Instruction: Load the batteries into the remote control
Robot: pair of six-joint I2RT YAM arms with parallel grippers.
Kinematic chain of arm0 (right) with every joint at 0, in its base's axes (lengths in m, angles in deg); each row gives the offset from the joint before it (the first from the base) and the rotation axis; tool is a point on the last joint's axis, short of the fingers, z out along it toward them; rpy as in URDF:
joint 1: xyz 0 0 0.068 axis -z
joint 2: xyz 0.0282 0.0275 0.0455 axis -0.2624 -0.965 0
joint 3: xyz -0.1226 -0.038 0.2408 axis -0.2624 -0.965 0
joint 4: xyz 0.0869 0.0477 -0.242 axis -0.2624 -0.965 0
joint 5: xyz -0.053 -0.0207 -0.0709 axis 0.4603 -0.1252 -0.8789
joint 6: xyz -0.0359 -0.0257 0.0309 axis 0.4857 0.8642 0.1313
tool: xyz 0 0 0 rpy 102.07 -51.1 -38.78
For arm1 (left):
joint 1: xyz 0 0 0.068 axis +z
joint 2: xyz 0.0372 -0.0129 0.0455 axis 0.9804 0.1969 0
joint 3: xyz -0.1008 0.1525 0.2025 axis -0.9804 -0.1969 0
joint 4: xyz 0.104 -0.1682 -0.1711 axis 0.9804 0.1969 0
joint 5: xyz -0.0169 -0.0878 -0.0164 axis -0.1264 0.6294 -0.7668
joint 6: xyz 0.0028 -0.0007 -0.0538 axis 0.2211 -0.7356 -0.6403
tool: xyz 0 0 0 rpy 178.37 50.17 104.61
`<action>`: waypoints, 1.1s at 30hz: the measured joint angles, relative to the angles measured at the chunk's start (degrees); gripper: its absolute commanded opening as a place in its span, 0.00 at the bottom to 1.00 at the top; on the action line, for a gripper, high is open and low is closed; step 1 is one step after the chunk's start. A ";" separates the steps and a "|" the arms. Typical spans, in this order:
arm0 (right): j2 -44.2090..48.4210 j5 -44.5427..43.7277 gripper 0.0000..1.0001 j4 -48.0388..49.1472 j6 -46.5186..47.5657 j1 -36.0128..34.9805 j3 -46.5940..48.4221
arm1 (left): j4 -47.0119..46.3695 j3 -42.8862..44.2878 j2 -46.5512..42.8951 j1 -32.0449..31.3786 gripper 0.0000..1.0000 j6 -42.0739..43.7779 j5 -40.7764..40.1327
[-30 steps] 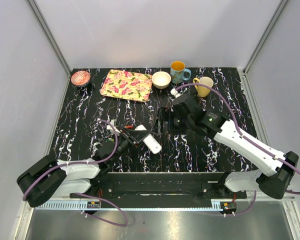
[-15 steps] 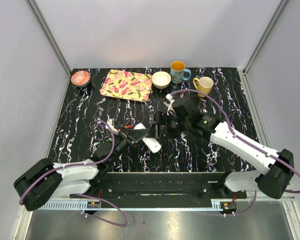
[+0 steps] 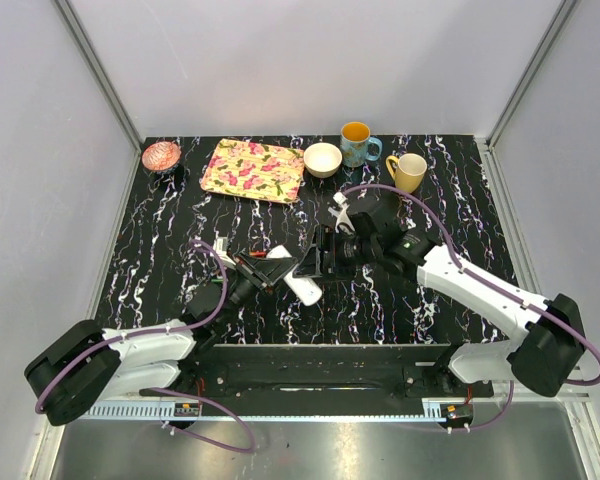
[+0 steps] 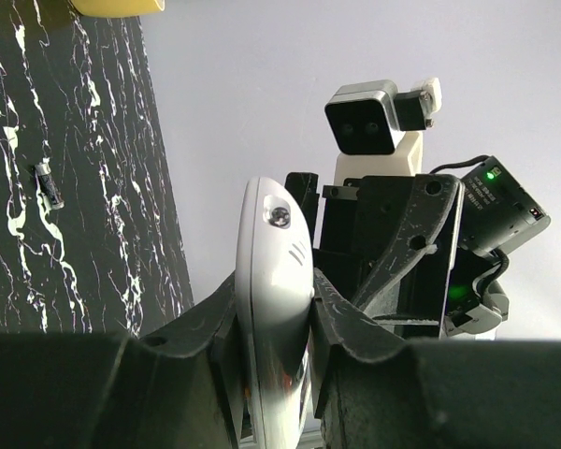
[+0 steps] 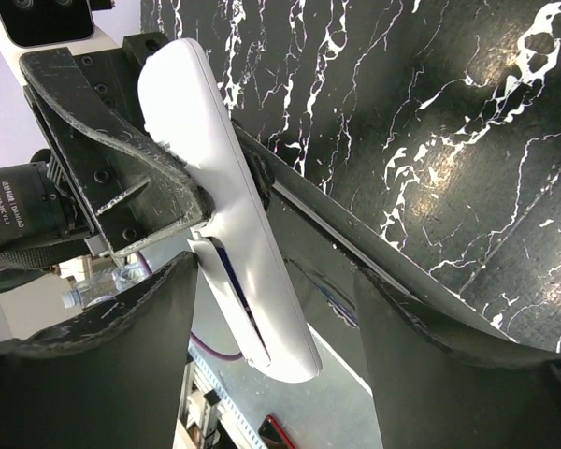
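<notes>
Right arm shift, overhead: right gripper [image 3: 312, 262] has shifted slightly left to the remote control [image 3: 305, 290]; a second ago it was already close beside it, now it brackets the free end
Left arm shift, overhead: left gripper [image 3: 267, 272] has barely moved; remote held in almost the same place, off the table [image 3: 180, 220]
Left wrist, grasp: jaws clenched on the remote's long edges, body edge-on between them; I judge this presents it for the other arm to work on
Left wrist, background: one battery [image 4: 48, 182] lying on the table, well apart, not yet loaded
Right wrist, jaws: released, spread either side of the remote with a gap on each side; nothing gripped
Right wrist, purpose: I judge a pinch on the free end is being lined up; I cannot tell whether the compartment is open
</notes>
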 measured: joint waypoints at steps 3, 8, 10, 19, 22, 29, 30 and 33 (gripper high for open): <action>-0.09 1.29 0.64 1.46 -0.52 0.33 -0.72 | 0.09 0.00 0.00 0.00 0.00 0.13 0.09; -0.15 2.95 0.59 3.39 -1.36 0.66 -1.86 | 0.11 0.00 0.00 0.00 0.00 0.26 0.09; -0.15 3.78 0.55 4.46 -1.79 0.87 -2.54 | 0.17 0.00 0.00 0.00 0.00 0.52 0.09; -0.04 6.16 0.38 9.40 -4.04 1.40 -5.75 | 1.77 0.00 -0.24 0.00 0.00 1.25 0.07; 0.07 6.71 0.33 10.82 -4.66 1.51 -6.97 | 2.97 0.00 -0.76 0.00 0.00 1.42 0.09; 0.42 7.26 0.14 13.09 -5.49 1.62 -8.57 | 3.63 0.00 -1.07 0.00 0.00 1.68 0.13; 0.42 7.37 0.11 13.31 -5.55 1.64 -8.66 | 3.61 0.00 -1.07 0.00 0.00 1.68 0.20; 0.39 8.13 0.00 13.42 -5.73 1.81 -8.83 | 3.61 0.00 -1.07 0.00 0.00 1.70 0.31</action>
